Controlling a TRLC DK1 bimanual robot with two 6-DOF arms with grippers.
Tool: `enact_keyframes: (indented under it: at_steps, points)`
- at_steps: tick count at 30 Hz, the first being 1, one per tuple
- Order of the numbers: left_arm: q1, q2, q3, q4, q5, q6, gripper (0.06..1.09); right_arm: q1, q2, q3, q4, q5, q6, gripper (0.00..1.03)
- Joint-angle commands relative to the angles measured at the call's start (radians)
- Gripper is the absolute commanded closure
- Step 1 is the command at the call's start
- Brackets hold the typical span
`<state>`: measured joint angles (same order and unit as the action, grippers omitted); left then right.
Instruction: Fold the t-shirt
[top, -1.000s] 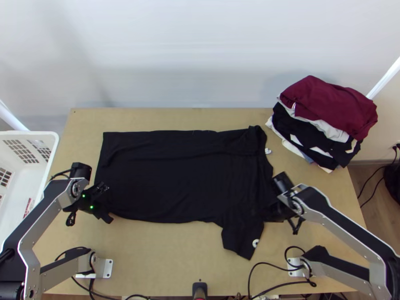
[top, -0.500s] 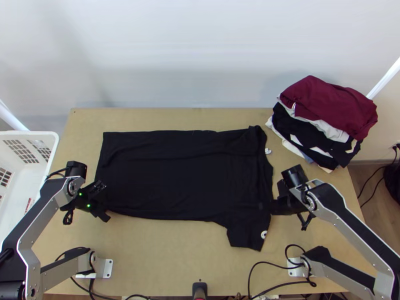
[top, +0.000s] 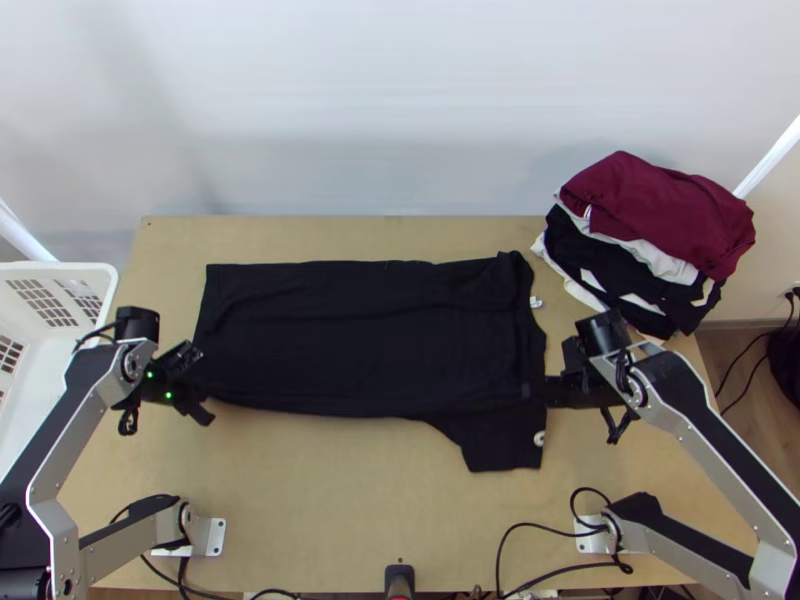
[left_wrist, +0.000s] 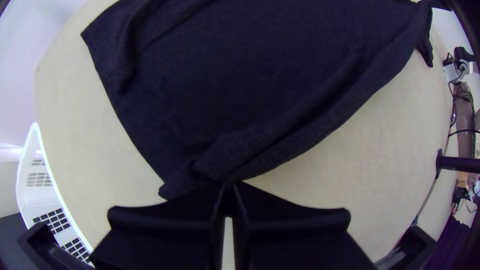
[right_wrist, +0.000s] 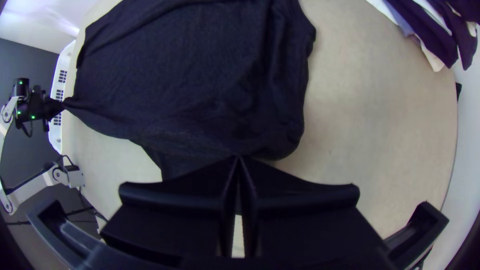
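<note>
In the top view the black t-shirt (top: 370, 340) lies across the table, its near long edge raised along a fold, one sleeve hanging toward the near side at the right. My left gripper (top: 200, 389) is shut on the near left corner of the shirt; in the left wrist view the cloth bunches at the left gripper's (left_wrist: 228, 185) tips. At the shirt's right end, above the sleeve, my right gripper (top: 540, 391) is shut on the near edge. The right wrist view has the right gripper (right_wrist: 239, 158) with its tips together on the cloth (right_wrist: 200, 100).
A stack of folded clothes (top: 660, 220), dark red on top, sits at the table's far right corner. A white plastic basket (top: 85, 268) stands beyond the left edge. Cables (top: 530, 530) run along the near edge, and bare table (top: 330, 500) lies in front of the shirt.
Both grippers have moved away from the near edge, the left also leftward and the right rightward. The shirt's near edge and sleeve have come along, the sleeve shifting right and up the picture.
</note>
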<state>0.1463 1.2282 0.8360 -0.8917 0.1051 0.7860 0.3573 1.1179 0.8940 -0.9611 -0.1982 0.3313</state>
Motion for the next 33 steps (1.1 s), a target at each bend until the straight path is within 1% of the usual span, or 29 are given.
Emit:
enact_keyframes:
  at_steps: [1,10,13,22,33]
  points:
    - [0.004,0.030,0.060,0.031,0.008,-0.008,1.04,-0.017,0.042,0.049,-0.001,0.008,-0.023,1.00]
    - [-0.011,0.149,0.224,0.060,0.008,-0.045,1.04,-0.057,0.172,0.174,0.061,0.022,-0.040,1.00]
    - [-0.019,0.209,0.288,0.062,0.008,-0.054,1.04,-0.084,0.232,0.243,0.093,0.029,-0.048,1.00]
    - [-0.040,0.384,0.469,0.062,0.008,-0.077,1.04,-0.153,0.434,0.479,0.117,0.033,-0.075,1.00]
    - [-0.050,0.642,0.759,0.059,-0.001,-0.131,1.04,-0.162,0.675,0.715,0.124,0.033,-0.081,1.00]
